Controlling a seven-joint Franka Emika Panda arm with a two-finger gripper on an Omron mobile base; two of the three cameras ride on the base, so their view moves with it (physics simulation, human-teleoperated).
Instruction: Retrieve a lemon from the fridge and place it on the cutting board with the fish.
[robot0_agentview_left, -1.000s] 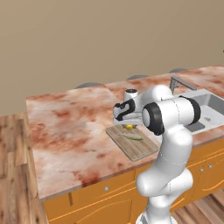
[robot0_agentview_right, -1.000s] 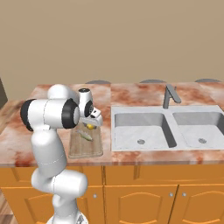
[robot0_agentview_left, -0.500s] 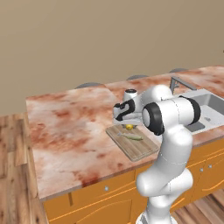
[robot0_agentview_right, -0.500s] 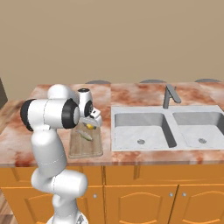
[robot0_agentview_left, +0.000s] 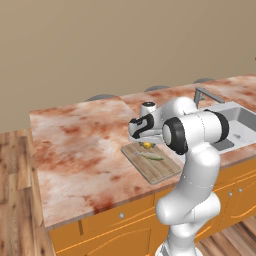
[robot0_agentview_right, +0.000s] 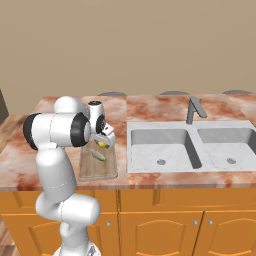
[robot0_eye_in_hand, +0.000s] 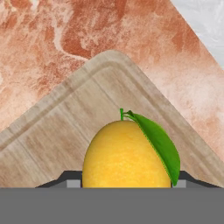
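while hovering over board (robot0_eye_in_hand: 65, 127) | gripper (robot0_agentview_left: 146, 144) clamped on lemon (robot0_eye_in_hand: 126, 155), held above board's far end, beside fish (robot0_agentview_left: 150, 157) | step: placing | next: lower, then release onto bare wood, clear of fish

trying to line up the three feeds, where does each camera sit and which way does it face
Left base view: behind the arm to its left, looking forward and down at the counter; the arm rises lower right, gripper over the cutting board.
Right base view: behind to its right, facing the sink; the arm rises lower left.
Hand view: on the hand, looking along the gripper at the lemon.
Both base views share board, lemon and fish.
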